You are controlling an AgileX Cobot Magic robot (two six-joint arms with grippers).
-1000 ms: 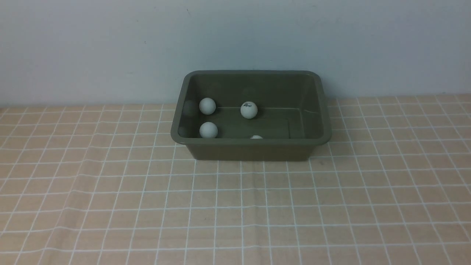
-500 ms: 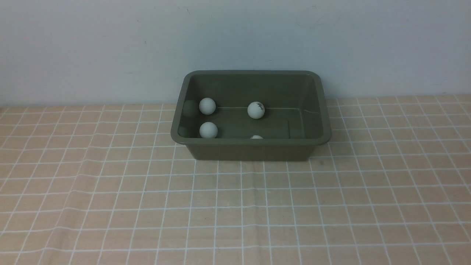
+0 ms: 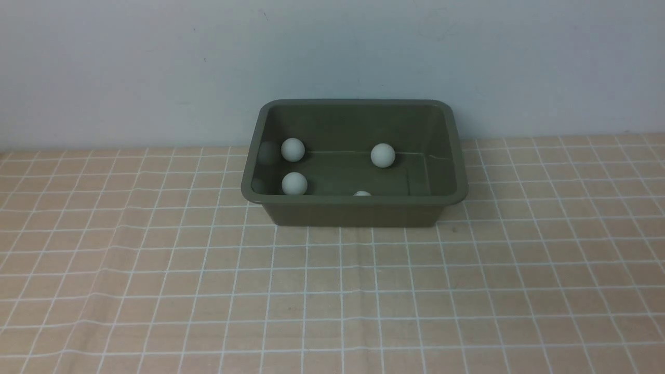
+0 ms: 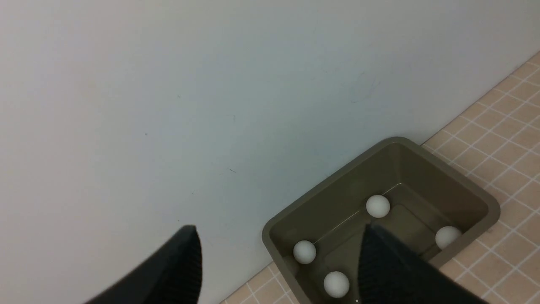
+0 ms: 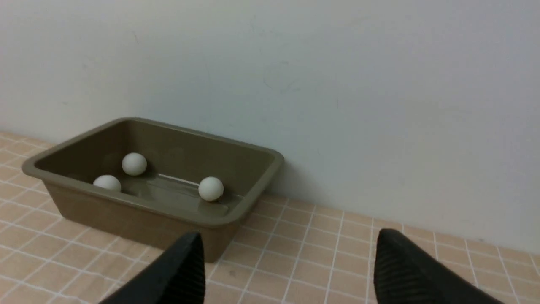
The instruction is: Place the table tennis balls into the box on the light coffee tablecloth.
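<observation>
The olive-green box (image 3: 353,200) stands on the light coffee tablecloth (image 3: 332,291) against the wall. Several white table tennis balls lie inside it: two by the left end (image 3: 292,149) (image 3: 294,183), one along the back wall (image 3: 383,155), and one mostly hidden behind the near wall (image 3: 362,194). Neither gripper shows in the front view. In its wrist view my left gripper (image 4: 279,230) is open and empty, high above the box (image 4: 485,202). My right gripper (image 5: 287,235) is open and empty above the cloth, off the box's (image 5: 126,211) right end.
A pale blue-grey wall (image 3: 332,52) rises directly behind the box. The cloth is slightly wrinkled at the left (image 3: 104,244).
The ball along the box's back wall has rolled to the right, and its dark mark has turned out of sight. The other balls and the box have not moved.
</observation>
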